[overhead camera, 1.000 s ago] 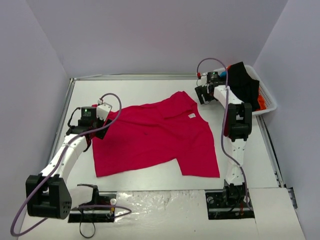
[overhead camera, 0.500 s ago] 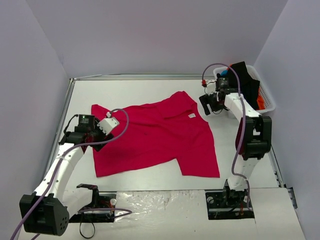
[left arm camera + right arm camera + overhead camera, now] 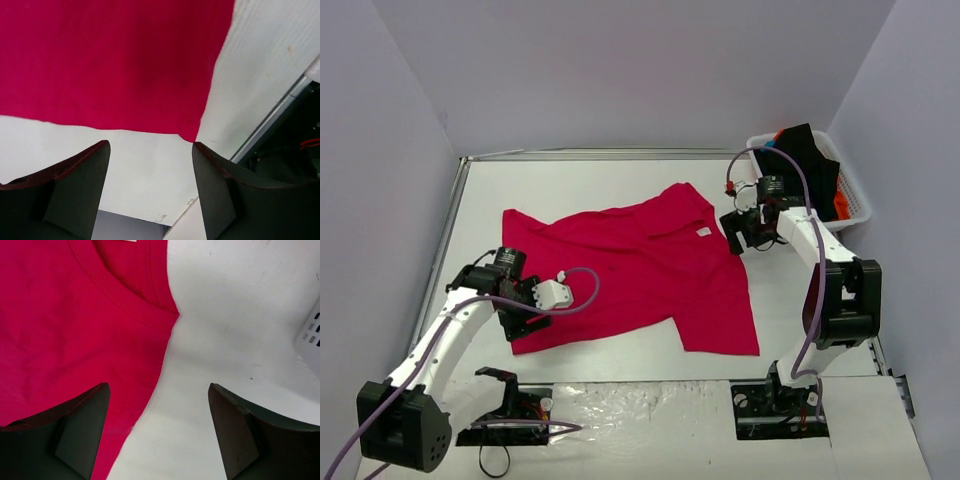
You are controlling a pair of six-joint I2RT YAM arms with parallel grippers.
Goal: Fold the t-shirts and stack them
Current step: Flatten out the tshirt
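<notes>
The red t-shirt point(image 3: 630, 270) lies spread on the table point(image 3: 620, 190); your left gripper point(image 3: 525, 322) gapes empty at its 7 o'clock corner, right gripper point(image 3: 738, 236) likewise at 2 o'clock. A shallow pinch could drop the hem.

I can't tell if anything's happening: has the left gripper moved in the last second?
Yes. The left gripper has travelled along the red t-shirt's left side toward the table's near edge, and is now over the shirt's near-left corner.
</notes>
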